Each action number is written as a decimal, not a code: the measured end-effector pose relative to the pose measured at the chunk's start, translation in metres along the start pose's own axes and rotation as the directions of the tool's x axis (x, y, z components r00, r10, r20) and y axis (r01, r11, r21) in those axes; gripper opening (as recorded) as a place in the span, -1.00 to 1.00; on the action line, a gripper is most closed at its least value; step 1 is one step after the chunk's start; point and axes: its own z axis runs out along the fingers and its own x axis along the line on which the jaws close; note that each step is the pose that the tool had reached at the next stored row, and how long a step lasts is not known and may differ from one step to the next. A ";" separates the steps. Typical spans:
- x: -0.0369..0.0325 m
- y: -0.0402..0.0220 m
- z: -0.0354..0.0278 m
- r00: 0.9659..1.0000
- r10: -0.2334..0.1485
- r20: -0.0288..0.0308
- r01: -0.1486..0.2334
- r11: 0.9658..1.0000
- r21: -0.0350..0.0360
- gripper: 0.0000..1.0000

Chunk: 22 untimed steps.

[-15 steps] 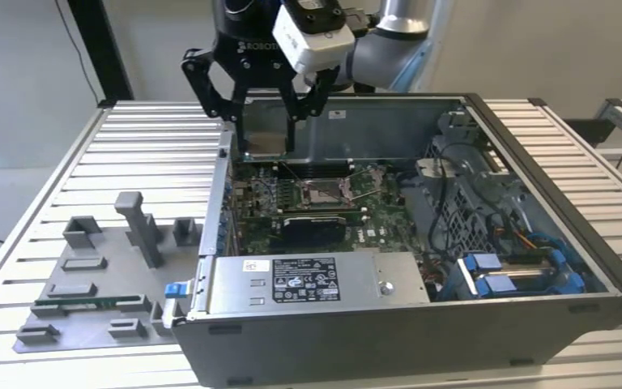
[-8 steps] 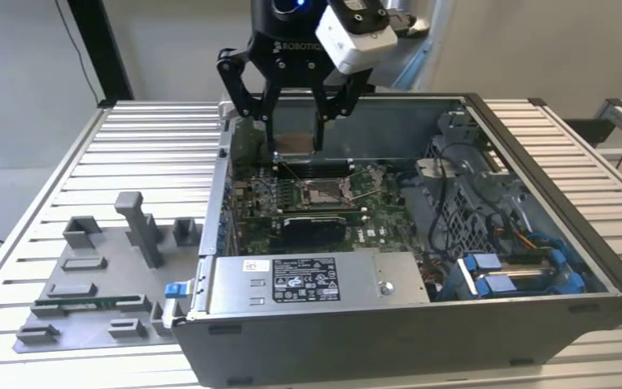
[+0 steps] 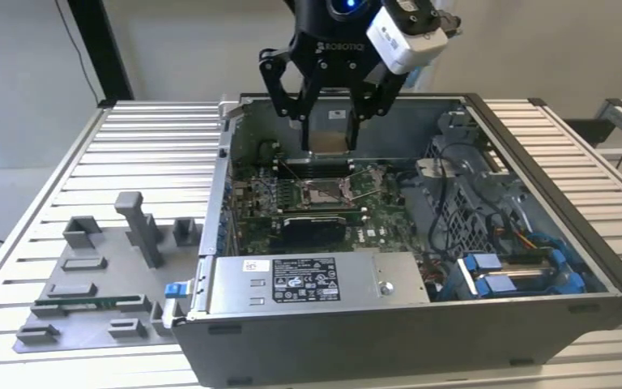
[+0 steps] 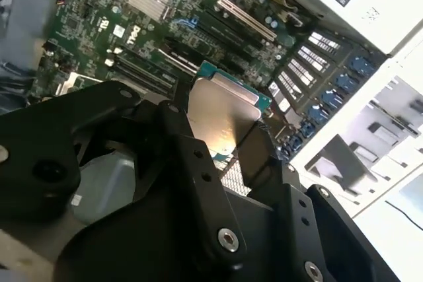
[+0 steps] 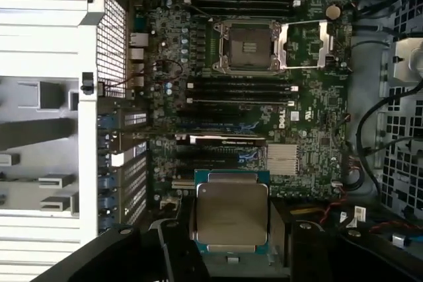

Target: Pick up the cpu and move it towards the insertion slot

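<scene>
- Sitting on the exterior view's left is the grey plastic fixture tray (image 3: 84, 267) on the slatted table, with a long narrow green memory stick (image 3: 74, 303) lying in it, untouched.
- Moving right, the open grey computer case (image 3: 527, 308) holds the green motherboard, and the black two-finger gripper (image 3: 329, 121) hangs above the case's far side.
- Pick-up looks done: the fingers are clamped on the flat square cpu with its shiny silver top and green rim (image 5: 230, 212), carried clear of the board.
- Orientation now: in the exterior view the cpu (image 3: 329, 130) hangs flat, its plane close to level, underside towards the board; being square, it has no real long axis.
- In the second wrist view the metal face (image 4: 221, 120) catches the light between the black fingers (image 4: 254, 150).
- Still ahead, I judge: the square silver-framed insertion slot with brownish-gold centre (image 5: 250, 46) lies open, levers raised, well apart from the chip; in the exterior view that socket (image 3: 322, 191) sits below the gripper.
</scene>
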 end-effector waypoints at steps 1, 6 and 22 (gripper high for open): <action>-0.0045 0.0000 0.0002 1.000 0.000 0.000 0.000 1.000 0.000 -1.00; -0.0181 0.0052 0.0023 1.000 -0.001 0.000 0.001 1.000 0.000 -1.00; -0.0197 0.0698 0.0154 1.000 -0.005 0.000 0.005 1.000 0.000 -1.00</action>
